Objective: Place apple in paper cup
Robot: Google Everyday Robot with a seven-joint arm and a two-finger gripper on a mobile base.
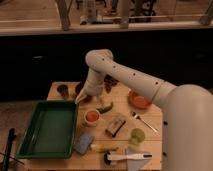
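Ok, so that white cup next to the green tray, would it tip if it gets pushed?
Probably it slides rather than tips: the cup looks short and wide. Small and paper-white, it is likely light, so a slight nudge could shove it against the tray. The gripper hovers just behind it, a little to the left.

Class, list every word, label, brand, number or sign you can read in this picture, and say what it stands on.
No text can be read anywhere.
On the box, any print is too blurred to read.
The gripper hangs over the back left of the table, by the tray; no marking shows on it.
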